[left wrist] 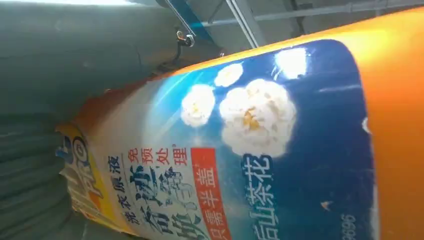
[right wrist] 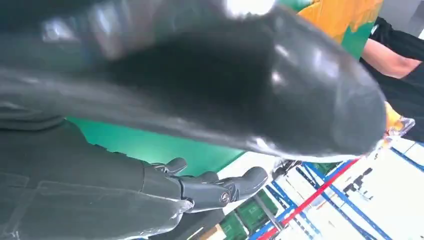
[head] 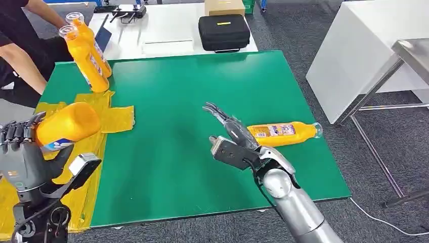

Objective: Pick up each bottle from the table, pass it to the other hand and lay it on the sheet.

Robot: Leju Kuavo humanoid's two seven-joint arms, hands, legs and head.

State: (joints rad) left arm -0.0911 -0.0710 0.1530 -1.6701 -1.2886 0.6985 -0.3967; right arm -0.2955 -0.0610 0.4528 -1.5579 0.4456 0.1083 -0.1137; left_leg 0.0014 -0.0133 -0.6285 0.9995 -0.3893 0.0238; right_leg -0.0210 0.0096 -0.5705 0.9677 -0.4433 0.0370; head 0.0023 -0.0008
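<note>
A: Where are the bottles?

B: The robot's left hand [head: 23,152] grips one orange bottle [head: 66,125] at the near left, above the yellow sheet [head: 114,119]. The bottle is tilted, its base pointing toward the middle of the table. In the left wrist view its label [left wrist: 240,160] is blue and white with pale flowers and printed characters.

A: And the others?

B: A second orange bottle [head: 283,133] lies on its side on the green table [head: 167,152], toward the right edge, clear cap pointing right. Two more orange bottles [head: 88,53] are at the far left corner, tilted, clear caps uppermost, beside a person's arm [head: 23,63]. Whether that person holds them cannot be told.

A: What about the right hand?

B: The right hand [head: 230,136] hovers over the table, just left of the lying bottle, holding nothing, with its fingers [head: 215,110] spread and reaching away from the robot. The right wrist view shows dark fingers [right wrist: 220,187] apart, with no object between them.

A: What do the bottles contain?

B: That cannot be told; their bodies are opaque orange.

A: And the room?

B: Beyond the green table stands a white table [head: 167,30] bearing a black case [head: 224,32] and a cardboard box [head: 224,7]. The floor [head: 288,50] is grey carpet. To the right is a white cabinet [head: 349,55] and a metal-legged table [head: 410,55].
</note>
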